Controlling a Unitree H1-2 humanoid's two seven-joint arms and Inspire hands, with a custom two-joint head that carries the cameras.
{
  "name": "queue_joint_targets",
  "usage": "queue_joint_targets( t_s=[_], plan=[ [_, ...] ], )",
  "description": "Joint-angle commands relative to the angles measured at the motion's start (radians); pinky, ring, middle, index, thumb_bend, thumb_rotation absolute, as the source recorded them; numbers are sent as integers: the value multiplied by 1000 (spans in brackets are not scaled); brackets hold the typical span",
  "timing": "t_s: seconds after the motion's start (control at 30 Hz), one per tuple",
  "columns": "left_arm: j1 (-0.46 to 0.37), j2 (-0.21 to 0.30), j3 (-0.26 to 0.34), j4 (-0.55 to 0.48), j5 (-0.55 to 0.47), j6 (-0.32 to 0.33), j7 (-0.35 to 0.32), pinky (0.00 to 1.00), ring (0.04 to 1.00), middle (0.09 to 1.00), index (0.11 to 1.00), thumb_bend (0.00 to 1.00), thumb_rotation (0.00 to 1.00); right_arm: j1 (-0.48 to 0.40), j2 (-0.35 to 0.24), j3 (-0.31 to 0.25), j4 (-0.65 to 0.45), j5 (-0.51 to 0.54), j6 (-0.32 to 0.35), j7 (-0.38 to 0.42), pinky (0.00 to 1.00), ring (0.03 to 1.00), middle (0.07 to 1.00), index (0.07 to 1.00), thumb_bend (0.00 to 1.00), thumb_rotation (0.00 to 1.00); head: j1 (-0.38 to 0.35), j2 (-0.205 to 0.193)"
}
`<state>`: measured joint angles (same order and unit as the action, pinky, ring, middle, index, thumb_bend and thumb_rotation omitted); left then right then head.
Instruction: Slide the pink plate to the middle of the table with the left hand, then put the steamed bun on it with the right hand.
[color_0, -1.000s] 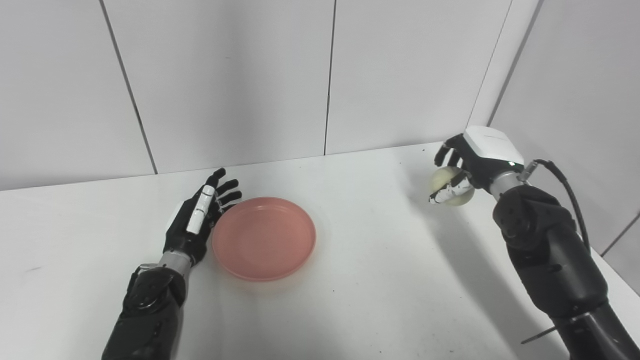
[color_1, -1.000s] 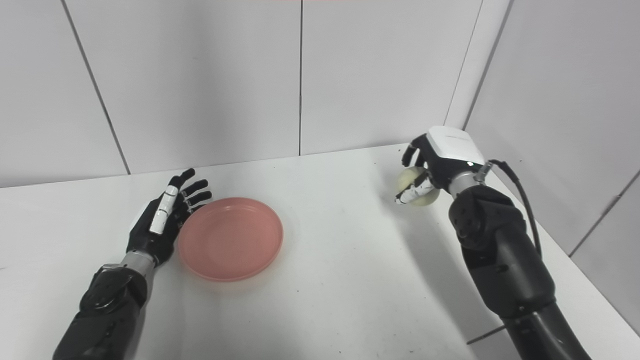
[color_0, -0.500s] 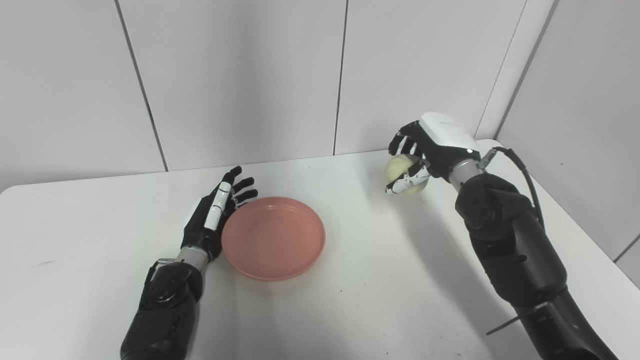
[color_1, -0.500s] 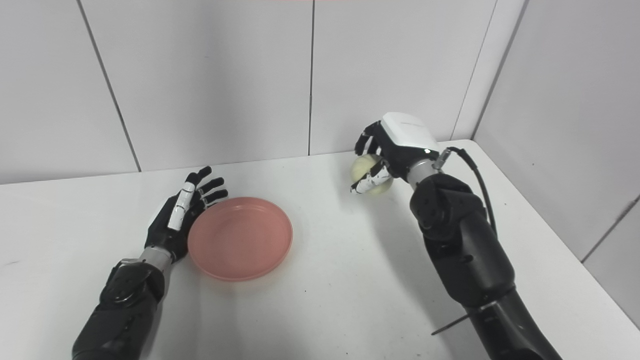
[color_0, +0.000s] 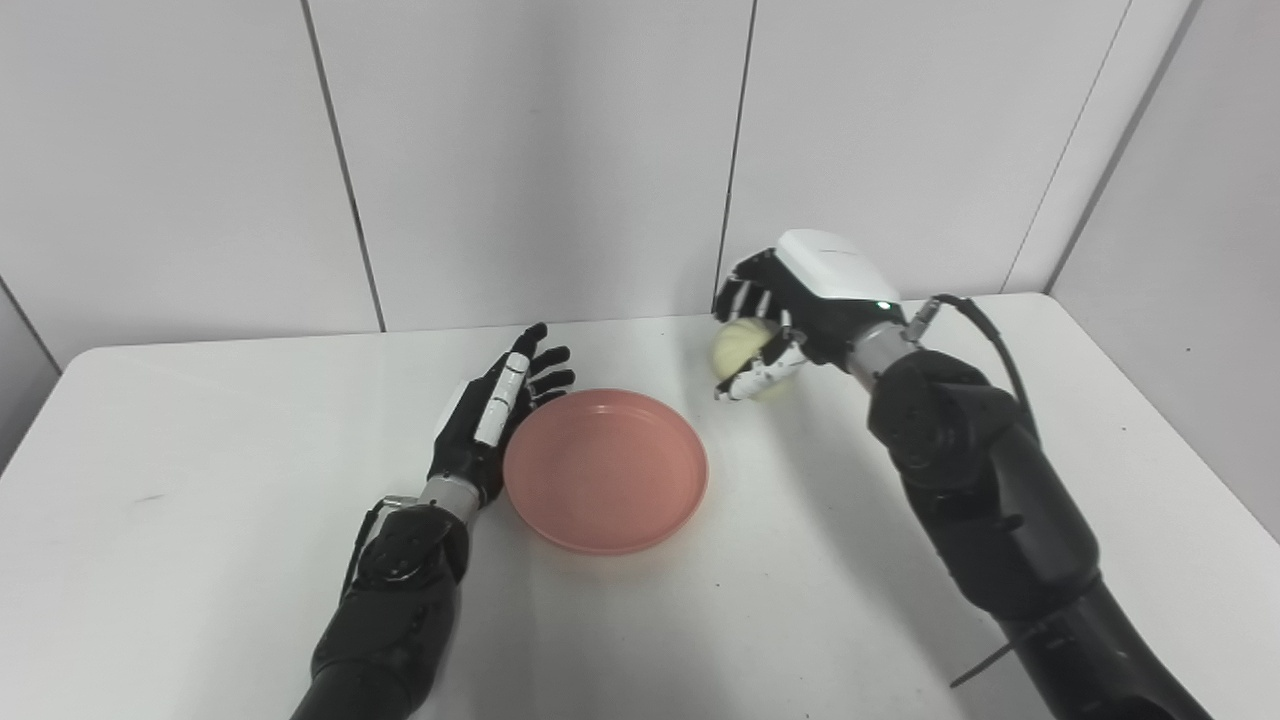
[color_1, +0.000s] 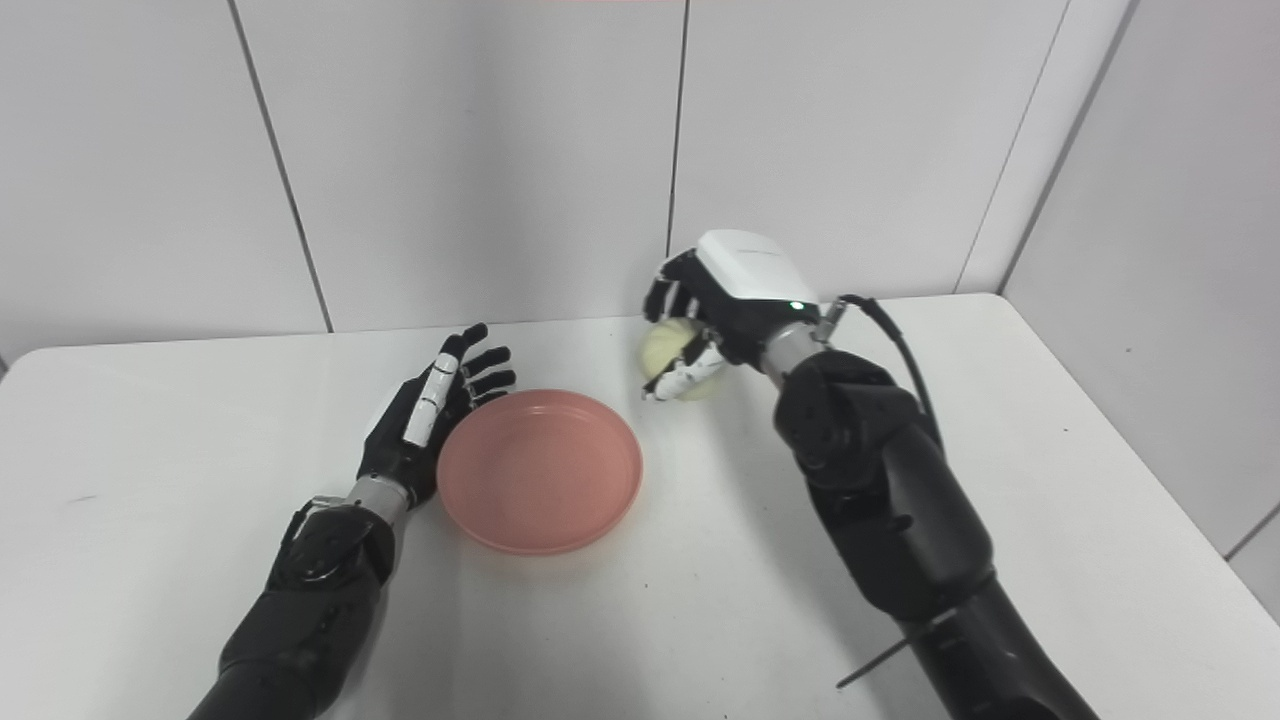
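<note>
White table (color_0: 760, 610) fills my view from the near edge back to a wall of pale grey panels (color_0: 540, 150), and I take the pink plate (color_0: 606, 470) as my landmark, since it sits flat near the middle of that surface. Nearest me, both dark forearms rise from the bottom edge, one on each side of the plate. My left hand (color_0: 490, 420) lies just to the left of the plate, palm side toward it, its fingers (color_1: 470, 375) stretched out and a little spread, pointing away from me along the plate's left rim. It holds nothing. From these views I cannot say whether the edge of the hand actually touches the rim or only stands right beside it. The plate itself is bare inside, its shallow raised rim showing all the way round.

Farther back and to the right of the plate, my right hand (color_0: 790, 315) is up off the table, with its white back plate facing upward. Its fingers are curled around the steamed bun (color_0: 738, 347), a pale yellowish round lump pinched between thumb and fingers. The bun hangs above the table just beyond the plate's far right rim, not over the plate's middle, and its shadow falls on the table below.
</note>
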<state>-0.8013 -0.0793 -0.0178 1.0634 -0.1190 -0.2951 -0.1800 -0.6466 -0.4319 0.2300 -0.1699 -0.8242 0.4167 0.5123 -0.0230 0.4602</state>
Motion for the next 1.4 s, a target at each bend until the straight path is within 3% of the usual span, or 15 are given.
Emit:
queue_joint_targets(
  t_s=[0.0,0.3,0.73,1.2,1.37],
  plan=[
    [33,-11,-4,61,20,56,13,794,793,838,887,707,866,-55,-3,5,-17,6,-38,-22,225,313,429,526,525,0,8,1],
    [21,-23,-4,92,23,27,15,785,792,837,901,721,859,-67,29,75,22,-10,-56,-18,310,389,445,523,527,0,43,-4],
    [19,-33,-14,95,44,21,24,749,794,853,921,718,881,-62,57,127,113,4,-89,-43,260,349,421,528,524,0,66,-5],
    [13,-43,-15,107,50,21,30,737,778,840,914,741,878,-55,94,160,285,33,-189,-145,239,328,417,530,523,0,79,-1],
    [13,-46,-13,107,51,24,30,736,786,851,918,746,870,-58,105,190,321,18,-210,-169,229,312,475,490,532,0,82,2]
  ],
)
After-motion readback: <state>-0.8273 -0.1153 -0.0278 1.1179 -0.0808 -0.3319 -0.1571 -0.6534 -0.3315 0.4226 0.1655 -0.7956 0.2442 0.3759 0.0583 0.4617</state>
